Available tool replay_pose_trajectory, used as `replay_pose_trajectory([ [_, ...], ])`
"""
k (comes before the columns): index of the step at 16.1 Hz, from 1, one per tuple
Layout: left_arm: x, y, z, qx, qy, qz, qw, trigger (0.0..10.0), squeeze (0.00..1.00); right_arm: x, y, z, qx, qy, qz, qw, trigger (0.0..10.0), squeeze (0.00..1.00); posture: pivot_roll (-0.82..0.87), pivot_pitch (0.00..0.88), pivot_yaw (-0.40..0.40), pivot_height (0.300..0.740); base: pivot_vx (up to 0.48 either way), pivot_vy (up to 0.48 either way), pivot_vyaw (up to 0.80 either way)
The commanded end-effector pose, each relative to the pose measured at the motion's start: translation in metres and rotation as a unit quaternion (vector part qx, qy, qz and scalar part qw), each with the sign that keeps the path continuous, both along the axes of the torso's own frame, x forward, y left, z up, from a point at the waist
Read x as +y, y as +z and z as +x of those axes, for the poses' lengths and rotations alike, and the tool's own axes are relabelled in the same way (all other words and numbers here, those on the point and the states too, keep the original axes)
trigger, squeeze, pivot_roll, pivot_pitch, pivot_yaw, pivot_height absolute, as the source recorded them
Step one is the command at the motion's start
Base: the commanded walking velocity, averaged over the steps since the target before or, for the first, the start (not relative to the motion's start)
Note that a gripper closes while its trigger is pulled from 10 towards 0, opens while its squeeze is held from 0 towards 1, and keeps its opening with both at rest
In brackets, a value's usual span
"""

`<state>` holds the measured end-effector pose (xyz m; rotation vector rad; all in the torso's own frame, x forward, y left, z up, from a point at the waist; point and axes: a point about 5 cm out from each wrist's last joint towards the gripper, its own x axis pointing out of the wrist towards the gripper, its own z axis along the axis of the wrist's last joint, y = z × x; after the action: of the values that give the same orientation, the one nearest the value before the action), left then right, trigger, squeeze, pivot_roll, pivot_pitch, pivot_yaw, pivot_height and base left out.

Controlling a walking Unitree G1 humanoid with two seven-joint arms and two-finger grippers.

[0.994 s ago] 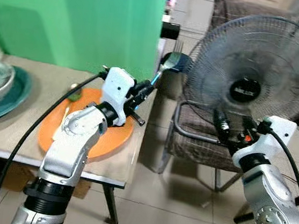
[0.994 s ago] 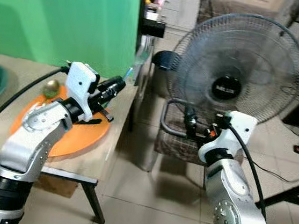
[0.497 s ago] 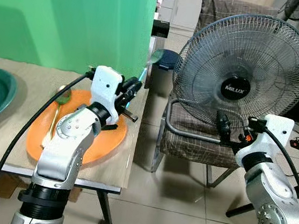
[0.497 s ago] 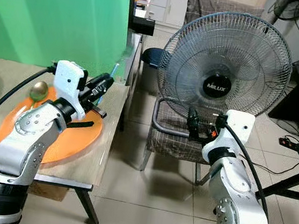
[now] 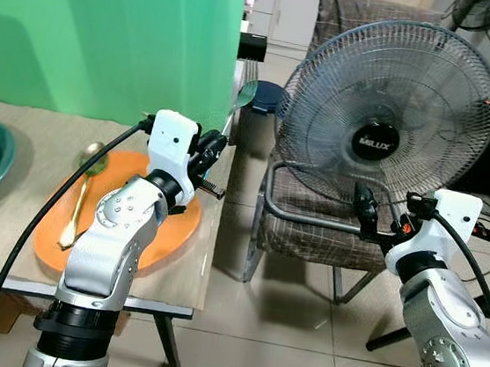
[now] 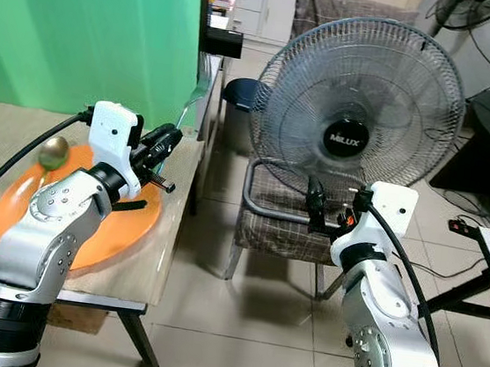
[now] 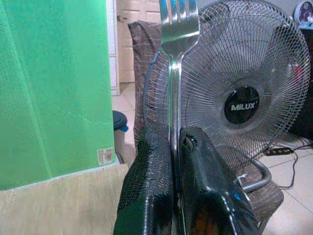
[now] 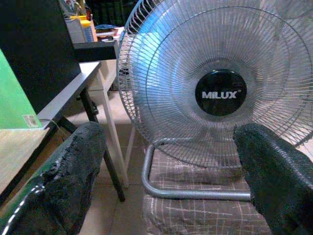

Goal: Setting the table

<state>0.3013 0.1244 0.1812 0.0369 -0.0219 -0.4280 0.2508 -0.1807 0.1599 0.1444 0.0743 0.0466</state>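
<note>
Your silver fork (image 7: pixel 175 58), tines up, handle pinched in the left end effector (image 7: pixel 178 147) above the worktop's (image 5: pixel 29 137) edge, gold spoon (image 5: pixel 78 195) lying across the round orange plate (image 5: pixel 164 232), bowl end toward the green wall.

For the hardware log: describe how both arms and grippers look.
Both arms are silver metal with rounded joint housings and black collars. Each wrist carries a white boxy camera module, and a thick black cable loops back from it. The left gripper and right gripper have two long black fingers with rough, textured padding. The right wrist shows small orange-red details.
</note>
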Motion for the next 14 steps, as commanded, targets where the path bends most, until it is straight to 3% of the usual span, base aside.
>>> replay_pose_trajectory([
  [1, -0.0018, 0.0042, 0.0011, -0.006, 0.002, 0.001, 1.000, 0.0, 0.00, 0.0009, 0.0027, -0.0015, -0.004, 0.004, -0.001, 1.000, 10.0, 0.00, 0.03, 0.000, -0.056, 0.740, 0.000, 0.000, -0.74],
  [14, 0.0044, 0.0042, 0.0018, -0.002, 0.011, -0.001, 1.000, 0.0, 0.00, 0.0010, -0.0037, -0.0014, 0.014, -0.006, 0.007, 1.000, 10.0, 0.00, 0.05, 0.000, -0.052, 0.740, 0.000, 0.000, -0.74],
])
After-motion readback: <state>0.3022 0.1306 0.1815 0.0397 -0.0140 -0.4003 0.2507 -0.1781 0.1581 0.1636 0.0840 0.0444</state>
